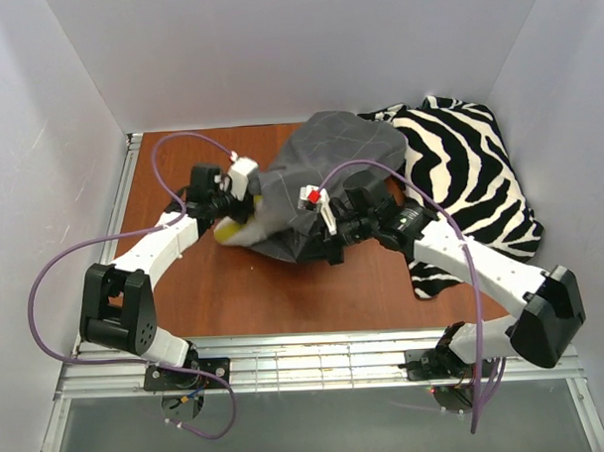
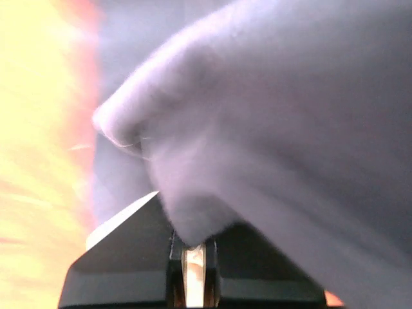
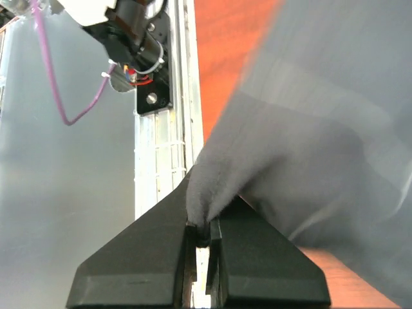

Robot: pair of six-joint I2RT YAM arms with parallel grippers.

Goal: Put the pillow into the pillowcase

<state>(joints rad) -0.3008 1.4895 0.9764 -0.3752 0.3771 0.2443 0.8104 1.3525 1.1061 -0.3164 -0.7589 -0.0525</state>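
Note:
The dark grey pillowcase (image 1: 325, 176) with thin light lines lies bunched in the middle of the brown table, covering most of the pillow. Only a cream and yellow-green corner of the pillow (image 1: 231, 231) sticks out at its left front. My left gripper (image 1: 250, 201) is shut on a fold of the pillowcase (image 2: 270, 129) at its left edge. My right gripper (image 1: 328, 247) is shut on a fold of the pillowcase (image 3: 309, 148) at its front edge.
A black-and-white zebra-striped fabric (image 1: 469, 180) lies at the right, partly under the right arm. White walls (image 1: 276, 48) enclose the table on three sides. A metal rail (image 1: 317, 359) runs along the near edge by the arm bases.

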